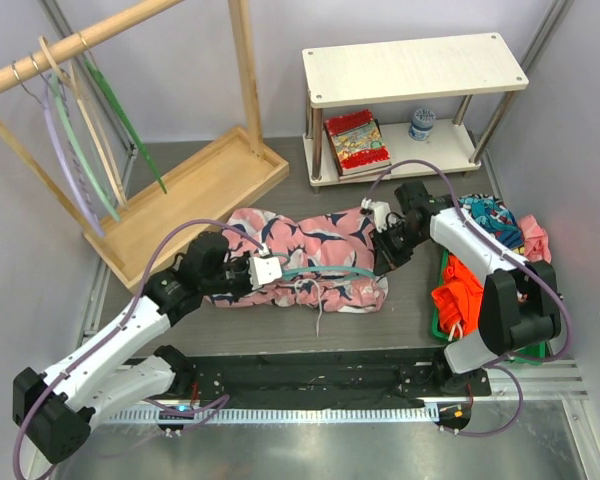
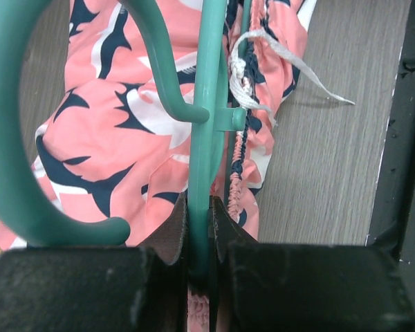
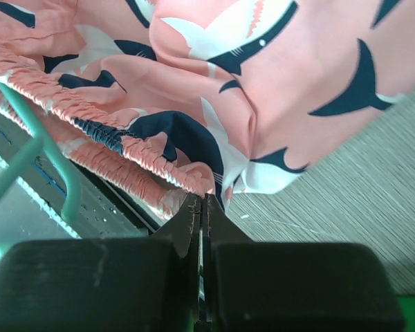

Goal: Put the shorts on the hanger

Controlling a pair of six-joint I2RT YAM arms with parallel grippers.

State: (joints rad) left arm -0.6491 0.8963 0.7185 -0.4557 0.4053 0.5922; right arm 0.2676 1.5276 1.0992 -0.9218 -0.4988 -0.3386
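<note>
The pink shorts (image 1: 315,250) with navy and white shapes lie flat in the middle of the table. The teal hanger (image 1: 330,272) lies across their near edge. My left gripper (image 1: 286,272) is shut on the hanger's bar. In the left wrist view the jaws (image 2: 200,204) clamp the hanger (image 2: 209,104), its hook curves at the left, and the shorts (image 2: 111,138) and white drawstring (image 2: 290,62) lie beneath. My right gripper (image 1: 385,257) is at the shorts' right end. In the right wrist view it (image 3: 202,200) pinches the elastic waistband of the shorts (image 3: 263,83), with the hanger (image 3: 38,149) at the left.
A wooden rack (image 1: 80,40) with several hangers (image 1: 75,150) and a wooden base (image 1: 200,190) stands back left. A white shelf (image 1: 410,65) with a book (image 1: 356,140) stands at the back. A green bin (image 1: 442,325) at right holds an orange-red garment (image 1: 460,290) and turquoise cloth (image 1: 490,220).
</note>
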